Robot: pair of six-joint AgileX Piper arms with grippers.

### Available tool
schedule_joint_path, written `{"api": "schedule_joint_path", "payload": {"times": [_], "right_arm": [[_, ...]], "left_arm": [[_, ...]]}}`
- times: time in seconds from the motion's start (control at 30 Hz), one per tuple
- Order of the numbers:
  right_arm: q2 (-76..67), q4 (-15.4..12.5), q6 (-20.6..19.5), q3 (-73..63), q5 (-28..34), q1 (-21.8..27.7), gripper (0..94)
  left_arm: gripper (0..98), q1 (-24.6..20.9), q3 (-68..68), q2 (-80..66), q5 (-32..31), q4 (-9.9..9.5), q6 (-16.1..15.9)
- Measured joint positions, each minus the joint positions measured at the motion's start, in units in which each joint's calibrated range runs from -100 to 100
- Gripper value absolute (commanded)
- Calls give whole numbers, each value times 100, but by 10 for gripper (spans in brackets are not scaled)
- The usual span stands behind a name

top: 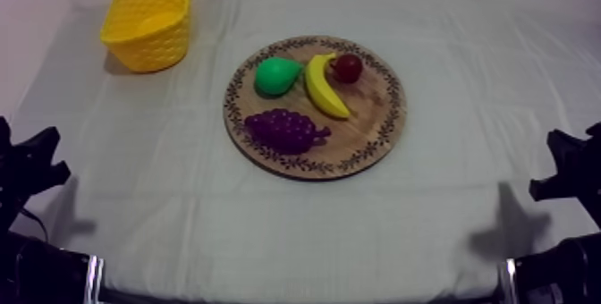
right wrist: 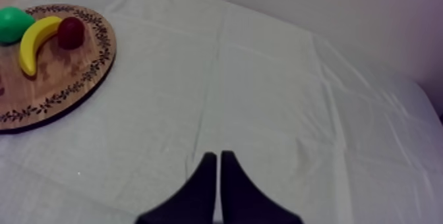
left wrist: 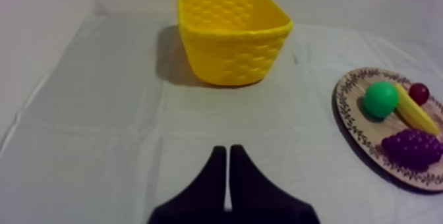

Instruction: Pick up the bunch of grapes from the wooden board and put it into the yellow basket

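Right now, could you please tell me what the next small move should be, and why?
Probably start the left gripper toward the grapes: it and the right gripper rest shut, off the board, the grapes lie untouched on the board's left near part, and the basket stands on the left too.

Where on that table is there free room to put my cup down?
The cloth is bare between the wooden board and the near edge, to the board's right, and between board and yellow basket. The board itself is crowded: bunch of grapes, pear, banana, small red fruit.
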Motion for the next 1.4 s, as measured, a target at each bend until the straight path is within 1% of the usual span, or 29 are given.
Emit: {"api": "schedule_joint_path", "payload": {"times": [0.13,0.33,0.6,0.83,1.13,1.4], "right_arm": [[0,0,1,0,0,0,3],[0,0,1,0,0,0,3],[0,0,1,0,0,0,3],[0,0,1,0,0,0,3],[0,0,1,0,0,0,3],[0,0,1,0,0,0,3]], "left_arm": [[0,152,-284,416,-57,12,-105],[0,476,-1226,1425,-41,45,-218],[0,1006,-2893,2843,82,270,-497],[0,1430,-4082,3754,164,357,-621],[0,2118,-5019,4979,202,365,-785],[0,2639,-5773,6172,293,376,-897]]}}
